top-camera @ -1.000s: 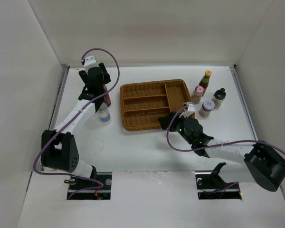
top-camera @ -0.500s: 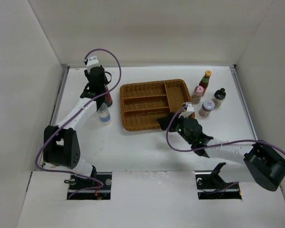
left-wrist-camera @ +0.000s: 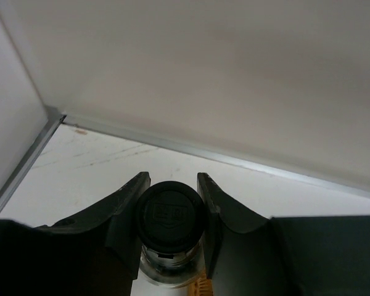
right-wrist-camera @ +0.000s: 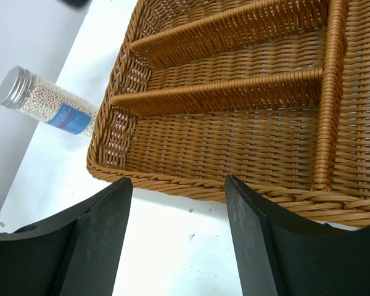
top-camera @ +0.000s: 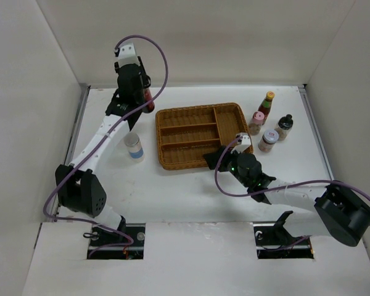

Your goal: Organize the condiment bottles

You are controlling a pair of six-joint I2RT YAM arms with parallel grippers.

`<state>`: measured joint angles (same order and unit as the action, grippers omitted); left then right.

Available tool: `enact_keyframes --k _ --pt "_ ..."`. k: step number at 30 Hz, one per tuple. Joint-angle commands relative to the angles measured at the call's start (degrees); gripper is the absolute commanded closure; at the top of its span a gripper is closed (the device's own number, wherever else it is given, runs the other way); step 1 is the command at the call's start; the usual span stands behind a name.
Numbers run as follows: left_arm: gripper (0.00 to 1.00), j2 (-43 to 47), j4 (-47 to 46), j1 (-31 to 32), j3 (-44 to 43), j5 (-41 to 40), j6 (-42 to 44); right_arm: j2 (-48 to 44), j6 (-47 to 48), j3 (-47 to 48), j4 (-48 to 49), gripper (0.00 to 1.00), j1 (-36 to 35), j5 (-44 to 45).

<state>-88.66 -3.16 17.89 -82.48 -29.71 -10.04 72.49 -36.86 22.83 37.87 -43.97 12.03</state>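
Black-capped bottle [left-wrist-camera: 169, 214] in left hand [left-wrist-camera: 171, 185] (cap toward wrist)

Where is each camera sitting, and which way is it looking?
Top external: fixed above and behind the arms, looking down on the table and wicker tray; both arms show.
Left wrist: on the raised left arm, facing the back wall; the left end effector, shut on a black-capped bottle, shows.
Right wrist: low by the tray's near edge, looking across its compartments; the open right end effector shows.
Shared: top and right wrist both show the tray and blue-labelled jar.
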Motion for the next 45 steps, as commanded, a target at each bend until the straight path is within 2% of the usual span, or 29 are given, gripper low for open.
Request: enact_keyframes --k 1,10,19,23,28,33,35,40,45 --pt "0.87 -0.54 -7.65 2.45 -5.85 0.71 1.43 0.2 0.21 2.04 2.39 0.31 -0.46 -0.78" --pt "0.87 -8.89 -7.56 7.37 -12.7 2.47 1.34 -1.56 0.83 1.52 2.12 0.3 -0.11 0.01" --pt "0.86 -13.46 -9.23 9.13 -12.27 3.43 1.08 -0.95 0.39 1.34 2.48 0.3 0.5 -0.43" --pt "0.84 -14.26 -10.72 10.01 -8.5 3.52 0.9 -1.21 0.83 1.43 2.38 0.3 0.42 0.09" --pt "0.77 -14.26 -16.61 10.63 -0.5 2.65 0.82 -1.56 0.91 1.26 2.3 0.29 0.51 0.09" --pt "0.71 -14.26 -18.28 11.33 3.72 1.94 0.55 -1.47 0.91 1.52 1.95 0.3 0.86 0.09" --pt "0.64 -13.91 -19.16 11.77 4.95 1.42 0.46 -1.91 1.0 1.08 2.21 0.29 0.94 0.27" --pt "0.28 -11.1 -20.83 12.74 6.45 -0.08 0.81 -1.91 1.09 1.25 1.86 0.28 1.12 0.27" --pt "0.14 -7.06 -19.96 13.0 6.98 -0.96 1.34 -1.38 0.74 1.52 1.68 0.28 1.12 -0.43"
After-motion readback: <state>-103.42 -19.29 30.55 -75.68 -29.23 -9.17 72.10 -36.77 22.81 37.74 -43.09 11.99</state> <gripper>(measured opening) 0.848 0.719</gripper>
